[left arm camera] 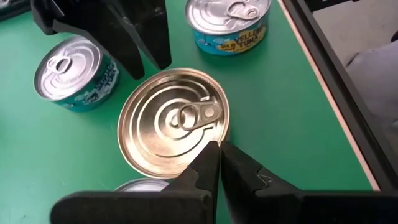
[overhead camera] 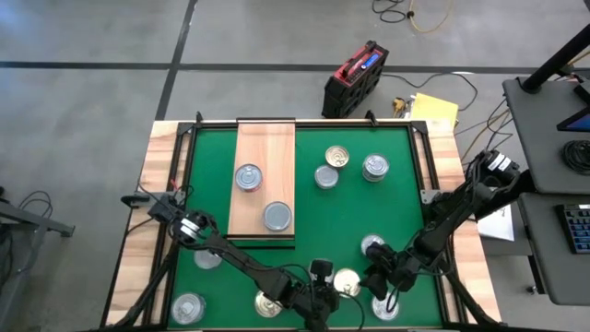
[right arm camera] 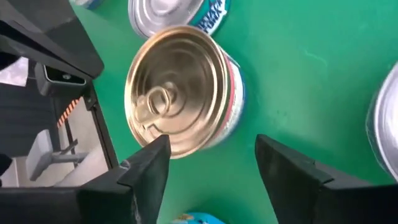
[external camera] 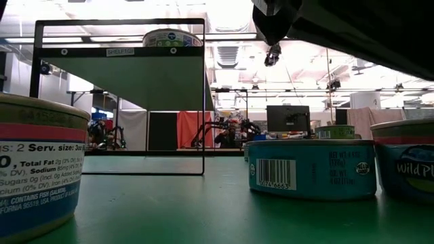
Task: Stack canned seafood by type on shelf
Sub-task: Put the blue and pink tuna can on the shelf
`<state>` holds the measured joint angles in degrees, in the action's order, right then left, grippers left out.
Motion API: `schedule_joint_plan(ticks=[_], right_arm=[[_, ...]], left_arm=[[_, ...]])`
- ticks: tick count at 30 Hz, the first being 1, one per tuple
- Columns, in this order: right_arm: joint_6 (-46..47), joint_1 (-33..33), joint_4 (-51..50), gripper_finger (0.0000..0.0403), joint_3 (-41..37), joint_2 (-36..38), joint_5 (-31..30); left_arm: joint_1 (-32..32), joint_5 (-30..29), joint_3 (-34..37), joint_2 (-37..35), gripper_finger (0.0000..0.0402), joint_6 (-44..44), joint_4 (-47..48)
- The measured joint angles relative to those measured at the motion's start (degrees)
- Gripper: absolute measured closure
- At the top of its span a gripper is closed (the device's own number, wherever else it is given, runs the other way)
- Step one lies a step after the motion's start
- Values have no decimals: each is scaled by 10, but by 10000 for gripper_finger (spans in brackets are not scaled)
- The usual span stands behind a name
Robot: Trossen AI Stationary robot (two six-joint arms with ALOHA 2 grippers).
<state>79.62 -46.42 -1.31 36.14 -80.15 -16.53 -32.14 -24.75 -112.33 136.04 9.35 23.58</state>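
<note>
A green mat [overhead camera: 350, 212] covers the surface, framed by a black rail [overhead camera: 304, 121] and pale wooden edging [overhead camera: 152, 184]. Well beyond the right gripper [overhead camera: 385, 284], on the grey floor [overhead camera: 92, 101] past the surface's far edge, stand a black and red case [overhead camera: 354, 77] and a yellow pad [overhead camera: 434, 110]. Far behind, across the room, a dark monitor [external camera: 287, 119] and an orange curtain [external camera: 193, 129] show.

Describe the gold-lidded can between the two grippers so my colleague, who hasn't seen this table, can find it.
On the green mat, go to its near edge, where both arms meet. The can sits there; its gold lid sets it apart from the silver-lidded cans beside it.
</note>
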Motion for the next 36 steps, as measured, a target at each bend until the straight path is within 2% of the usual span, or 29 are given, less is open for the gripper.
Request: schedule_joint_plan(ticks=[15, 20, 28, 36], right_arm=[[-55, 39, 6, 128, 0, -10, 8], [-57, 39, 6, 128, 0, -10, 9], [-57, 38, 8, 135, 0, -10, 9], [-57, 38, 8, 124, 0, -10, 9]], left_arm=[[0, -4, 0, 10, 402, 23, -3], [1, -37, -1, 10, 402, 23, -11], [7, -39, 3, 10, 402, 38, -20], [7, -37, 2, 25, 402, 53, -26]])
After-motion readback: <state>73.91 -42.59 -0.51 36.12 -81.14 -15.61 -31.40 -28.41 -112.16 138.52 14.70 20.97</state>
